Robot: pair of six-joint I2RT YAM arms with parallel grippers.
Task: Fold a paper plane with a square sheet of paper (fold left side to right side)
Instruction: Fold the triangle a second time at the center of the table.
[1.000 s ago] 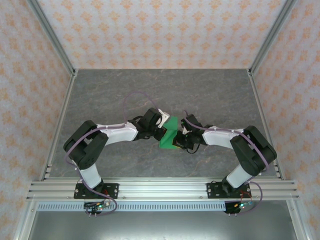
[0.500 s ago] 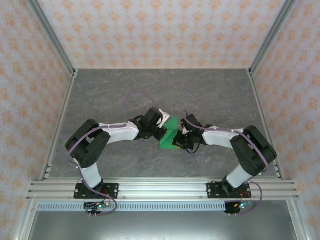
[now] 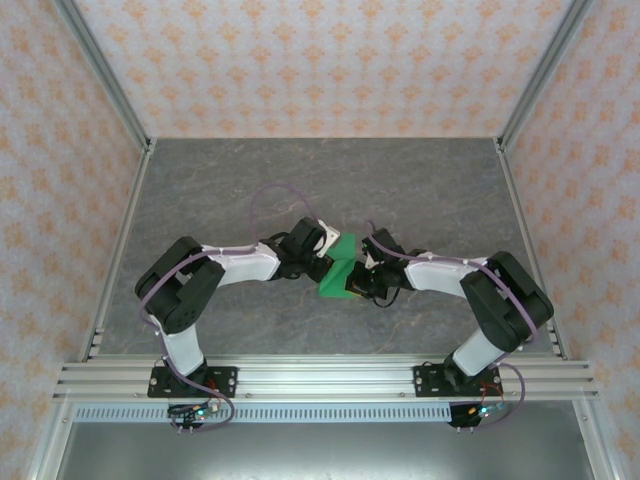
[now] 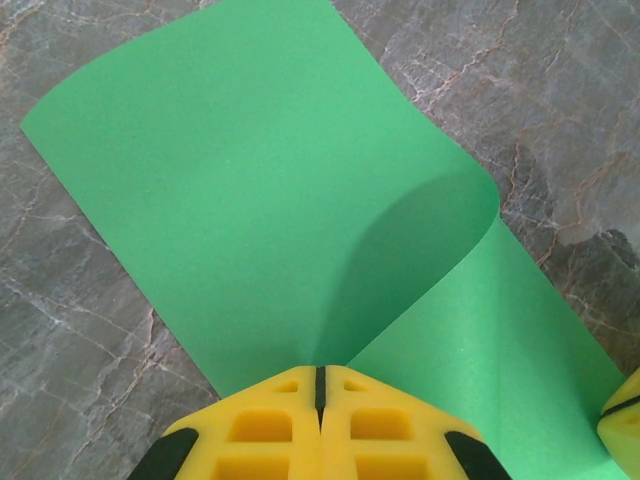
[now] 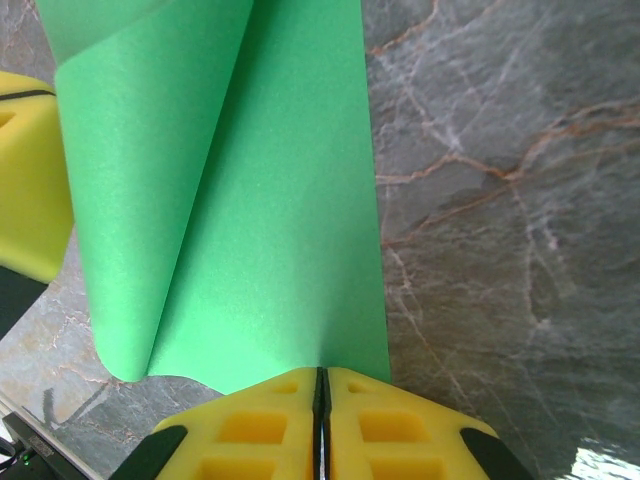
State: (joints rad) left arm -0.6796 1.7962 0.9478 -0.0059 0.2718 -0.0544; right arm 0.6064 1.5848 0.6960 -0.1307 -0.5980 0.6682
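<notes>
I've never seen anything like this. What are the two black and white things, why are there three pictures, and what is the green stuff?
Those are two robot arms, bolted side by side at the near edge of a grey, stone-patterned table. The wide picture comes from a camera fixed above and behind them. Each of the other two pictures comes from a small camera on one arm's wrist, looking out along its yellow fingers. The green thing is a thin sheet of paper, which the arms are folding into a paper plane. The left gripper and the right gripper are each pinched shut on an edge of the sheet. Between them the paper curls over itself in a soft loop, not yet pressed into a crease.
</notes>
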